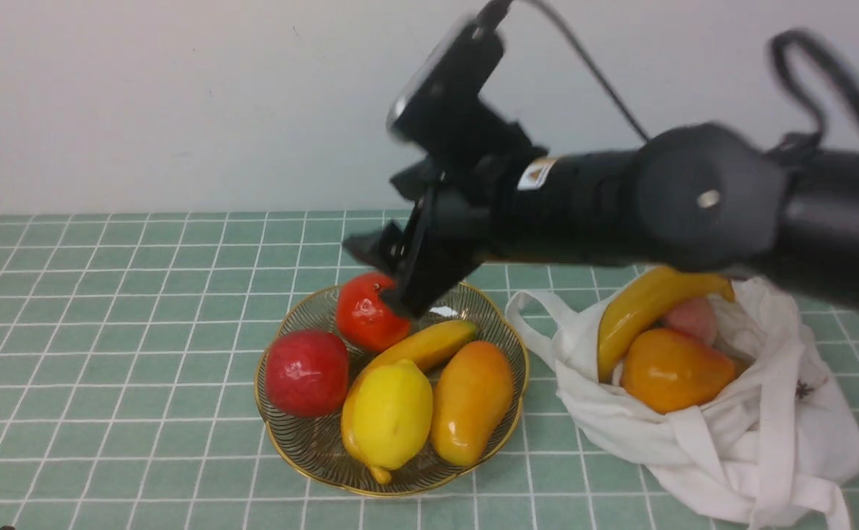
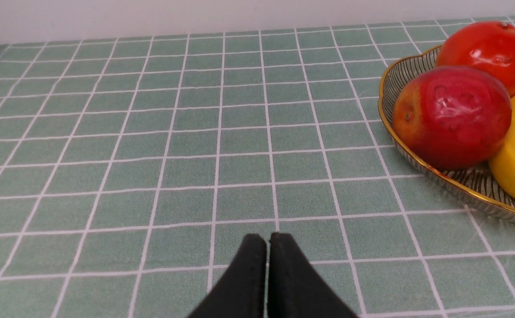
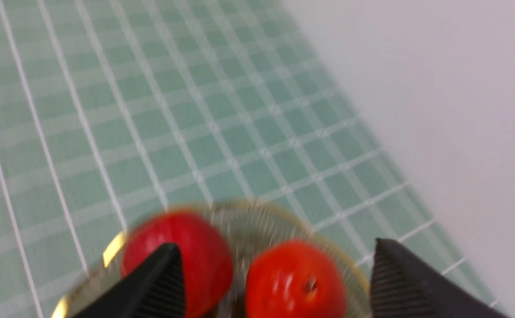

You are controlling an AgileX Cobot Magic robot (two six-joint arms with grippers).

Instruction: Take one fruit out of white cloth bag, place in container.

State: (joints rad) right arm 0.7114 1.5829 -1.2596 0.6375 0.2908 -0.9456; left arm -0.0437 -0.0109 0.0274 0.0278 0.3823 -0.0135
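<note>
While a green gridded tablecloth spreads below the right gripper, the black right arm reaches in above it from the robot's right. That gripper's fingers stand apart with nothing clamped between them. The left gripper has its fingertips together and empty, over the tablecloth, with the bowl off to its right.

To the right of the right gripper slumps the white cloth bag, its mouth showing a banana, an orange-yellow fruit and a pinkish fruit. Under the right gripper sits the gold-rimmed bowl.

Inside it, on the robot's side of the right gripper, are a mango and the yellow lemon, which lies over part of a curved yellow fruit. A dark red fruit rests there too, to the gripper's left and nearer the robot. A bright red fruit is just below the fingers; whether they touch it, I cannot tell.
</note>
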